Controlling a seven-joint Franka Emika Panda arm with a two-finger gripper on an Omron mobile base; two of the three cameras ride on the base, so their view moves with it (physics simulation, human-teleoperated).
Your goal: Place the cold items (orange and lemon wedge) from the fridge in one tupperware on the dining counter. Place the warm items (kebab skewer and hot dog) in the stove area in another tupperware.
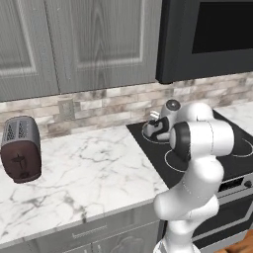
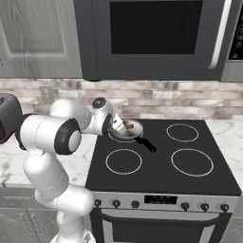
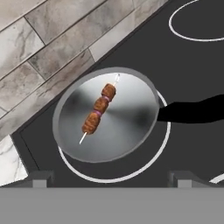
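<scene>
A kebab skewer (image 3: 99, 109) with three brown meat chunks lies in a round steel pan (image 3: 127, 122) on the back-left burner of the stove (image 2: 161, 182). The pan's black handle (image 3: 192, 111) points toward the middle of the cooktop. My gripper (image 3: 111, 179) hangs open just above the pan, apart from the skewer, with nothing between its fingers. From the right base view the gripper (image 2: 117, 124) sits at the pan's left rim (image 2: 135, 134). The orange, lemon wedge, hot dog, fridge, dining counter and both tupperware are out of view.
A marble counter (image 1: 79, 168) runs left of the stove, with a dark red toaster (image 1: 21, 148) at its far left. A microwave (image 2: 156, 38) hangs above the cooktop and grey wall cabinets (image 1: 79, 39) above the counter. Three other burners (image 2: 192, 162) are bare.
</scene>
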